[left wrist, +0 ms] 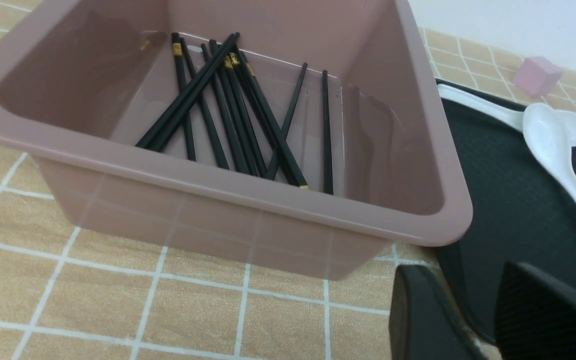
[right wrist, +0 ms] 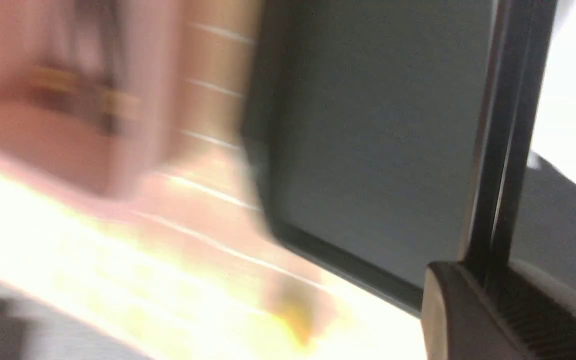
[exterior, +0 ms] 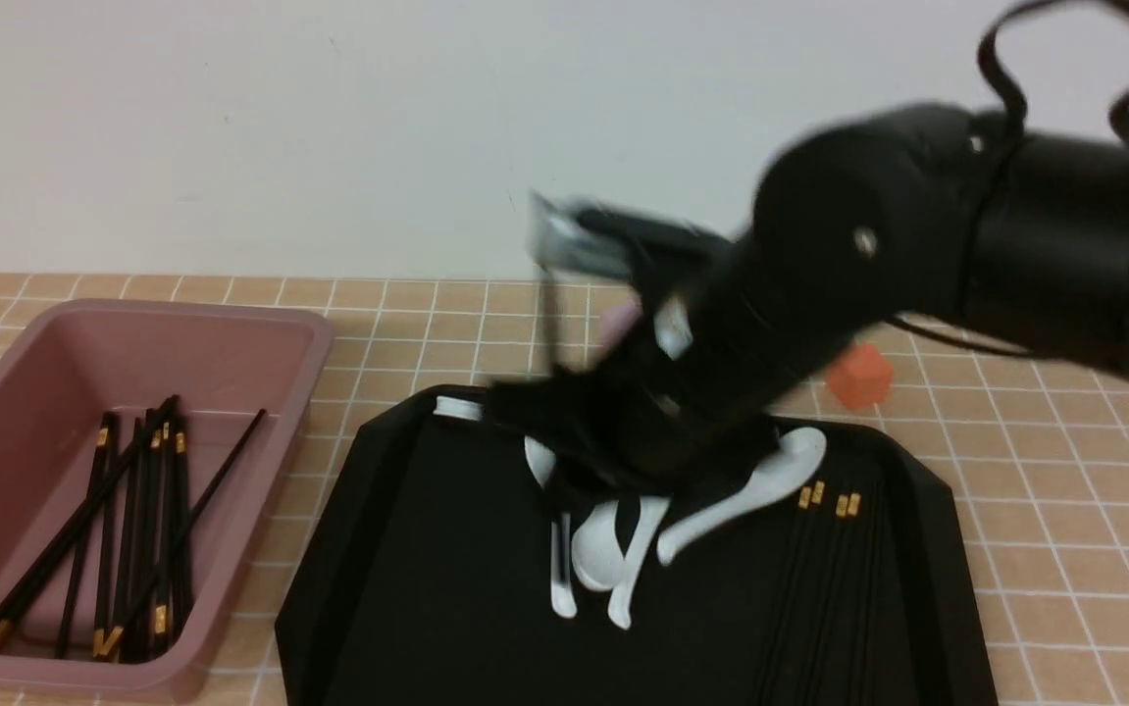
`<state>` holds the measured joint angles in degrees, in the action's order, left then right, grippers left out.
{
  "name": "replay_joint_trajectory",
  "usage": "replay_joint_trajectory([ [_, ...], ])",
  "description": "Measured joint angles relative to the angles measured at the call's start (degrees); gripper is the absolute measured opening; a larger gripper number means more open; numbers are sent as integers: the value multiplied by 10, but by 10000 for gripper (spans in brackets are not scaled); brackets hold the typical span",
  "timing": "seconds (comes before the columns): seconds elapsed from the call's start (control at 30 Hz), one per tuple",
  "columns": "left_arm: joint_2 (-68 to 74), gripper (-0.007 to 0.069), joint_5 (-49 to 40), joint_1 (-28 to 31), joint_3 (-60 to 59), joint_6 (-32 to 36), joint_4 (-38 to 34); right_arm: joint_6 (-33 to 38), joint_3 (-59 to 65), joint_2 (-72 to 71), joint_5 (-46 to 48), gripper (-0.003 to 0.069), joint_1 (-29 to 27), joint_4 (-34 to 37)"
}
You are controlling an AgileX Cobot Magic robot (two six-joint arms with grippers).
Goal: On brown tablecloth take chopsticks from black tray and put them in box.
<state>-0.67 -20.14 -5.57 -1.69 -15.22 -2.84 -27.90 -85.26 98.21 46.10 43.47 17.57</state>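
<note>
Gripping chopsticks [right wrist: 498,150], blurred right hand [right wrist: 488,285] above black tray [right wrist: 368,125]; left hand [left wrist: 483,310] parted near box [left wrist: 247,200].

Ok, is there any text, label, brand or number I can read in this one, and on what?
None: no readable text in any view.
box, black tray, spoons: plain, no print.
chopsticks: gold bands only, no lettering visible.
orange cube, pink cube: blank faces.
Right wrist view: too blurred to read anything.
</note>
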Motion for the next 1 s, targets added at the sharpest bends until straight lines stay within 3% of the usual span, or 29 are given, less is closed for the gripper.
replay_joint_trajectory([
  [0.23,0,239,0,0,0,0,0,141,-107,115,-46,118,20,133],
  [0.47,0,239,0,0,0,0,0,238,-220,223,-49,118,28,233],
  [0.67,0,239,0,0,0,0,0,303,-306,316,-81,118,48,303],
  [0.87,0,239,0,0,0,0,0,354,-341,391,-175,118,74,385],
  [1.0,0,239,0,0,0,0,0,360,-341,407,-186,154,82,387],
])
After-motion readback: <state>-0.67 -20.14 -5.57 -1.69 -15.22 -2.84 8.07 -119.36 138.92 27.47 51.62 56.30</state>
